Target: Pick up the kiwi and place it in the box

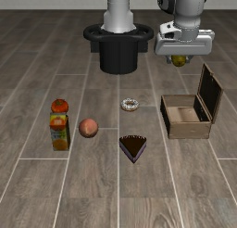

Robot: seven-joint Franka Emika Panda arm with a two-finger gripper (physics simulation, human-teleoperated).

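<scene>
Your claw (179,56) is closed on the kiwi (178,60), held above the floor (56,195) near its far edge, on the exterior view's right. The open box (188,118) sits forward of it, its lid (210,91) upright. Centre over the cavity, keep clear of that lid, lower, then release.

A peach (88,128) lies between a carton (59,133) and a cake slice (133,147) (a doughnut (130,104) sits nearby).
</scene>
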